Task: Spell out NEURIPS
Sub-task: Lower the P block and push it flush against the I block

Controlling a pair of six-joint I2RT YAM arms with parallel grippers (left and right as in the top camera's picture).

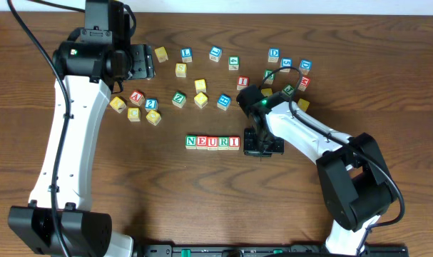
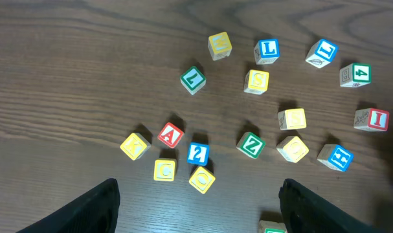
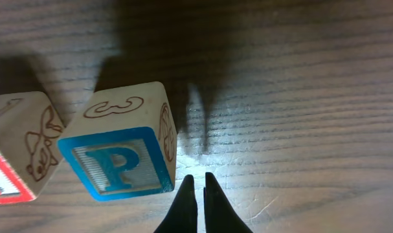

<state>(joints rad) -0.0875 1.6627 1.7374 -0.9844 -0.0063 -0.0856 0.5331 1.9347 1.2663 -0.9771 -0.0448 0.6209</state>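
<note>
Five cubes reading N, E, U, R, I (image 1: 212, 143) stand in a row at the table's middle. My right gripper (image 1: 262, 146) hovers just right of that row. In the right wrist view its fingers (image 3: 197, 178) are shut on nothing, right beside a blue-framed P cube (image 3: 118, 158). The P cube sits next to the red-framed I cube (image 3: 15, 155). The overhead view hides the P cube under the gripper. A yellow S cube (image 2: 256, 81) lies among the loose cubes, also in the overhead view (image 1: 181, 69). My left gripper (image 1: 146, 61) (image 2: 199, 186) is open and empty above the loose cubes.
Several loose cubes are scattered across the far half of the table: an A (image 2: 171, 134), a Z (image 2: 250, 144), two L cubes (image 2: 266, 50), yellow ones (image 2: 202, 179), and a cluster at the far right (image 1: 287, 71).
</note>
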